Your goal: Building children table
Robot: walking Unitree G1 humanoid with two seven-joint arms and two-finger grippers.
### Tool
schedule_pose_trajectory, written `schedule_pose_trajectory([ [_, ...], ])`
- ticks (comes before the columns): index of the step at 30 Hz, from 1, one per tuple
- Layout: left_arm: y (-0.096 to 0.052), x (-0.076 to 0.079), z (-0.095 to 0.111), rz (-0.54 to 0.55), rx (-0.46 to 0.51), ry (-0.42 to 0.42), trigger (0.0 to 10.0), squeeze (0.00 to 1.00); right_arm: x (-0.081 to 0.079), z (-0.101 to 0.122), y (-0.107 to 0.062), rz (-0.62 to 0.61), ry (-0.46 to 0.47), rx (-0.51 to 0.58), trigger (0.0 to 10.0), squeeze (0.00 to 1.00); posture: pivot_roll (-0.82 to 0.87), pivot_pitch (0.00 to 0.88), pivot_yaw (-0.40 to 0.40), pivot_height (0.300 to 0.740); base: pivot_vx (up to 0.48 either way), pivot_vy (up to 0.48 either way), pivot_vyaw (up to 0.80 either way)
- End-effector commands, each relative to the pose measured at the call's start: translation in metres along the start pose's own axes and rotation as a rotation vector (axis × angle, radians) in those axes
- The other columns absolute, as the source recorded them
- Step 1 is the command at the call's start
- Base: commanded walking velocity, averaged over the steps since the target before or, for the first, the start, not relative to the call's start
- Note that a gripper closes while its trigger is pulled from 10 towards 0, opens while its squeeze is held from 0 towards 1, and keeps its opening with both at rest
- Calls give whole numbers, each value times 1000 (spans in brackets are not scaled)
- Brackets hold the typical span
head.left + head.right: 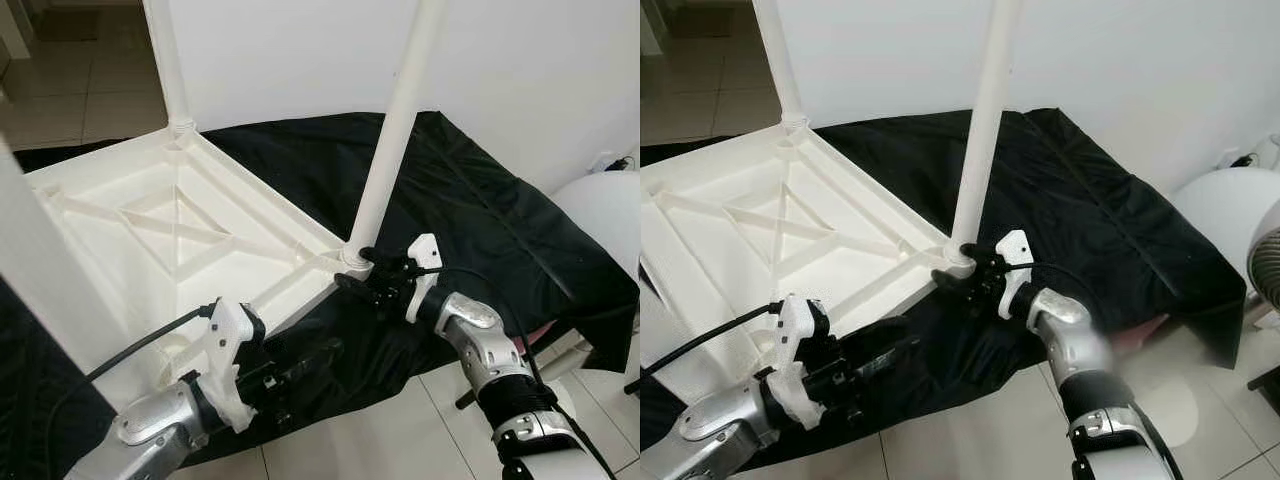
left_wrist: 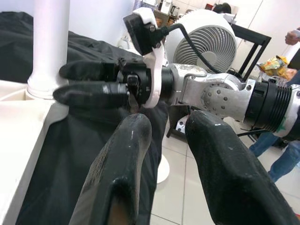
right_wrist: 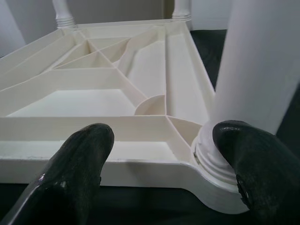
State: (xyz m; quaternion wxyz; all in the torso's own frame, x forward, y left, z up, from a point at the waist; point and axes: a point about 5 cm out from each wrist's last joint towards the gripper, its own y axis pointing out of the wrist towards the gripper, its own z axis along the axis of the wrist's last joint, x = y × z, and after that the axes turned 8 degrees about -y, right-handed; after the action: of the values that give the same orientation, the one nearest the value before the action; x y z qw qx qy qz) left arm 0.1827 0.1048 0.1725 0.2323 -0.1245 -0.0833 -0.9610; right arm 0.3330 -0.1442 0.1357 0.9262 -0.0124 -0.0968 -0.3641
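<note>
Big crinkled black cloth sheet (image 1: 480, 215) spread over a table, draped w/ folds, its far edge up against the plain white wall (image 1: 520, 70). Pale glossy floor tiles (image 1: 90, 85) w/ thin grout lines showing beyond the sheet's far left corner, more tiles at the near edge. Round white electric fan w/ ribbed grille (image 2: 211, 44) just off the sheet's right side; its white domed back sits by the wall in the head views. Black metal frame (image 2: 253, 40) right behind the fan. Yellowish crumpled bag (image 2: 274, 65) on that frame. Person in blue jeans (image 2: 276, 152) at the edge, partly cut off.
</note>
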Motion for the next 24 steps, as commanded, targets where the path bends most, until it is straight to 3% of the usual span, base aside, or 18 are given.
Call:
schedule_pose_trajectory([
  [1,-8,11,4,-167,-25,-2,10000,0,17,7,-8,-91,-28,21,10000,0,27,55,-68,740,0,0,0],
  [5,-20,19,7,-185,-44,-34,10000,0,12,4,-8,-81,-18,26,10000,0,34,66,-72,740,0,0,0],
  [15,-41,18,1,-93,-180,0,10000,0,5,1,1,-55,-5,30,10000,0,61,75,-88,740,0,0,0],
  [18,-75,4,0,38,-258,22,10000,0,5,3,8,-37,-6,35,10000,0,80,80,-98,740,0,0,0],
  [24,-84,6,-1,60,-286,21,10000,0,4,4,13,-28,-7,36,10000,0,109,84,-107,740,0,0,0],
])
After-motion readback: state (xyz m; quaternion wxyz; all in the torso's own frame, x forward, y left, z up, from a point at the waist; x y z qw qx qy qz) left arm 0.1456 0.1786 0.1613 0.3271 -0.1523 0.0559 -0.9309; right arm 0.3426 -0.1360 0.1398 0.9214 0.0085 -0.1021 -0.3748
